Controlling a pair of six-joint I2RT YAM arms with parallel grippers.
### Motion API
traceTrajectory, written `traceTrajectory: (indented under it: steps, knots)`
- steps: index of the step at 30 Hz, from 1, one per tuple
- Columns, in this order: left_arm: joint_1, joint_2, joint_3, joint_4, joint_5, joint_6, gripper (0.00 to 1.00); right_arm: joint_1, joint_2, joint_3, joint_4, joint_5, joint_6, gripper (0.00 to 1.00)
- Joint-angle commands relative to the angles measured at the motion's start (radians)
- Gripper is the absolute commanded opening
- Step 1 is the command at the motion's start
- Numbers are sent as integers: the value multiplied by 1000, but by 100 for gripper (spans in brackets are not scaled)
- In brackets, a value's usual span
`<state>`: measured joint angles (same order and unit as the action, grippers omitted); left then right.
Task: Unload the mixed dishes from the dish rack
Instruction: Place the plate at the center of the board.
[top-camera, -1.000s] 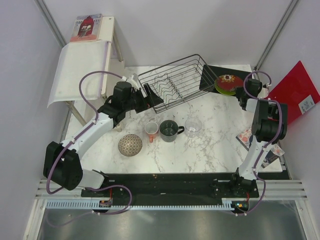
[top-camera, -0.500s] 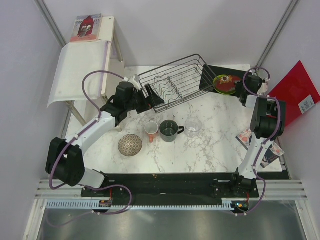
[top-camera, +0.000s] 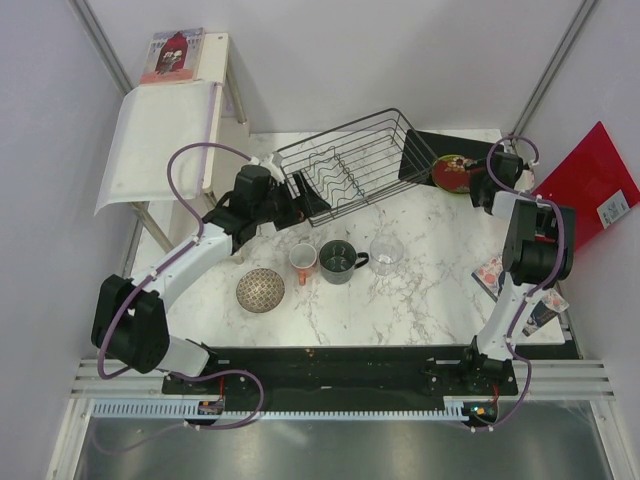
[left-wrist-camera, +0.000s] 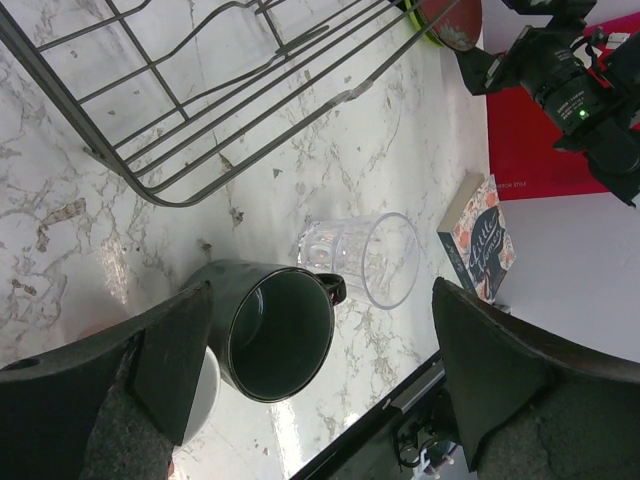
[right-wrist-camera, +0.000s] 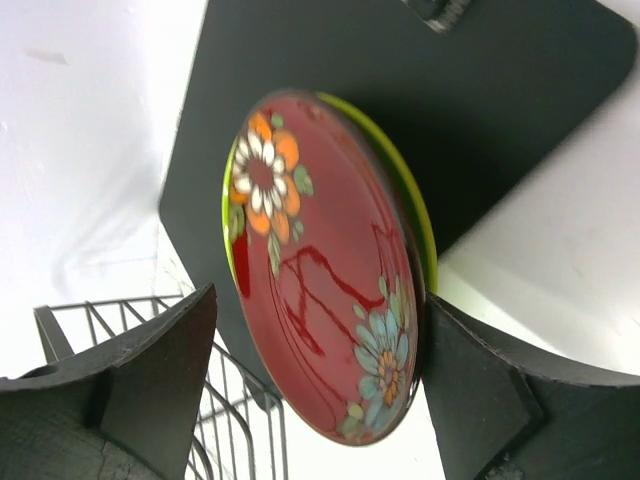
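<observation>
The dish rack (top-camera: 345, 165) stands empty at the back of the table, its wires also in the left wrist view (left-wrist-camera: 200, 90). My right gripper (top-camera: 479, 186) is open, its jaws on either side of the dark red patterned bowl (right-wrist-camera: 325, 270). That bowl rests on the lime-green plate (right-wrist-camera: 418, 215), on a black clipboard (right-wrist-camera: 400, 100). My left gripper (top-camera: 290, 207) is open and holds nothing, at the rack's near left corner. In front of the rack stand the small patterned bowl (top-camera: 260, 290), orange-red cup (top-camera: 303, 262), dark grey mug (left-wrist-camera: 275, 335) and clear glass (left-wrist-camera: 370, 255).
A white shelf stand (top-camera: 180, 130) stands at the back left with a book (top-camera: 172, 55) on top. A red board (top-camera: 590, 185) leans at the right wall. Small books (top-camera: 495, 275) lie by the right arm.
My right gripper has gone from shut to open, at the red bowl, which still lies on the green plate. The left arm shifted slightly toward the rack.
</observation>
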<state>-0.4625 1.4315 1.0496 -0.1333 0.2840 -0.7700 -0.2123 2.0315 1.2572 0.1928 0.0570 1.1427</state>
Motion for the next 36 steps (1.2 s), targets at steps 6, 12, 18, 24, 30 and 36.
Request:
traceTrajectory:
  steps: [6,12,18,24,30,36]
  knots:
    - [-22,-8,55,-29,-11,-28,96,1,-139,-96,-127,17,-17,84]
    - [-33,-14,50,-28,-22,-23,96,21,-131,-9,-185,34,-86,84]
    - [-38,-14,52,-32,-22,-20,96,22,-94,54,-216,23,-93,84]
    - [-38,-8,64,-38,-25,-12,96,21,-85,128,-311,33,-121,85]
    - [-38,-5,69,-57,-28,-8,96,22,-65,168,-414,46,-152,84]
    - [-39,-5,70,-66,-20,-8,96,22,-56,162,-467,63,-193,85]
